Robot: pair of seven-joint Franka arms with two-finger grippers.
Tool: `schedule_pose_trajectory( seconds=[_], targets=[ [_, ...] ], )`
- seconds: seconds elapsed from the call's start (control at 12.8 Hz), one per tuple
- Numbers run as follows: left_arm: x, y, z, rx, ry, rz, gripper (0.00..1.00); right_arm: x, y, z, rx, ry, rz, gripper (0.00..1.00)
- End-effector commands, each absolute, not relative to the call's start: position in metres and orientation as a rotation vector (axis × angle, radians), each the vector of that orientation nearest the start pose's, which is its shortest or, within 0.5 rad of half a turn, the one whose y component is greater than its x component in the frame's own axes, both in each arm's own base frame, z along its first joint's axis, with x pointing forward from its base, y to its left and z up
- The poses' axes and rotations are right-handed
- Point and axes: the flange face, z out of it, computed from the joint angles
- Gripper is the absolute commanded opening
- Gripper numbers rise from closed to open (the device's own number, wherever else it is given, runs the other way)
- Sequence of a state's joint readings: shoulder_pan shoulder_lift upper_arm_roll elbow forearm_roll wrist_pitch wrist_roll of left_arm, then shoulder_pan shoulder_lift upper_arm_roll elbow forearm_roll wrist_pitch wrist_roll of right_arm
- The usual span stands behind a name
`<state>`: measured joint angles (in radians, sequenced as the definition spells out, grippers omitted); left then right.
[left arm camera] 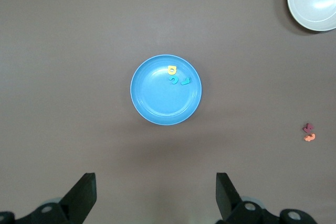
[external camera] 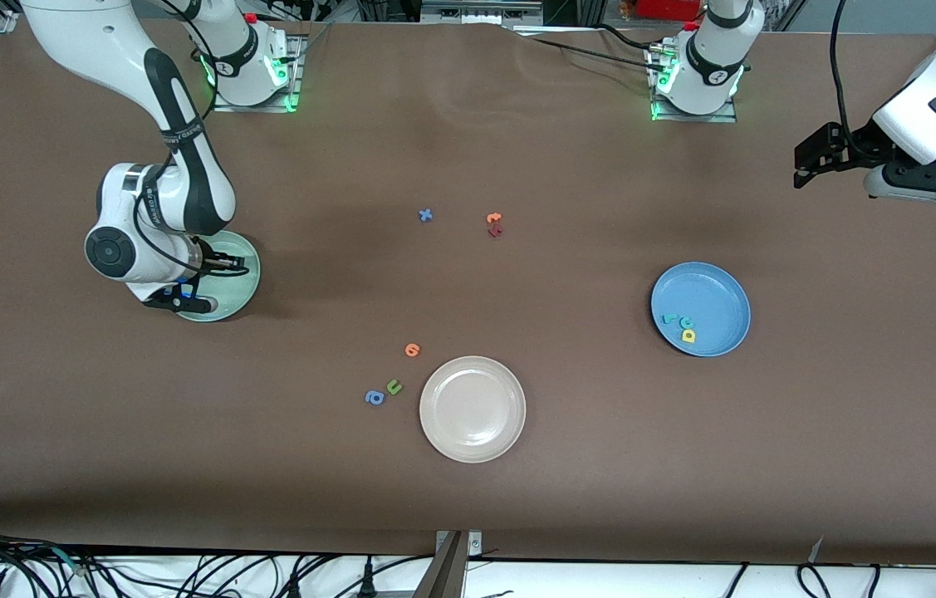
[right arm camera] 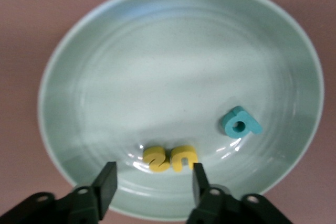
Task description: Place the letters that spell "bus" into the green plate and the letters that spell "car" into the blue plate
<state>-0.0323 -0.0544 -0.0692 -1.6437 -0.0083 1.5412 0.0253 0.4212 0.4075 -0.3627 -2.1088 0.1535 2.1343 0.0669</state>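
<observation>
— How does the light look from up there?

— Even and bright from overhead. My right arm casts a soft shadow on the table [external camera: 517,498] by the green plate [external camera: 247,286].

— Any glare?

— White streaks across the green plate's glaze in my right wrist view, with small glints beside the yellow letters [right arm camera: 170,158].

— Focus?

— That close view is soft and slightly pink-tinted, and my own fingers [right arm camera: 107,182] blur.
</observation>
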Motion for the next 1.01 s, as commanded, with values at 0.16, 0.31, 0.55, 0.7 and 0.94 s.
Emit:
schedule_pose_trajectory(
  seconds=[0.16, 0.31, 0.55, 0.7, 0.94],
  targets=[
    [0.541, -0.062, 0.624, -3.151, 0.218, 0.050, 1.00, 0.590, 0.034, 0.356, -3.070, 0.184, 0.632, 0.99],
    [0.542, -0.057, 0.624, -3.150, 0.209, 0.049, 1.00, 0.602, 0.034, 0.411, -3.073, 0.172, 0.642, 0.99],
    [0.542, -0.056, 0.623, -3.110, 0.214, 0.049, 1.00, 0.612, 0.034, 0.494, -3.089, 0.153, 0.574, 0.99],
    [0.542, -0.055, 0.624, -3.118, 0.210, 0.047, 1.00, 0.614, 0.030, 0.524, -3.099, 0.143, 0.512, 0.99],
    [0.542, -0.056, 0.624, -3.119, 0.215, 0.047, 1.00, 0.615, 0.032, 0.555, -3.148, 0.129, 0.441, 1.00]
  ],
)
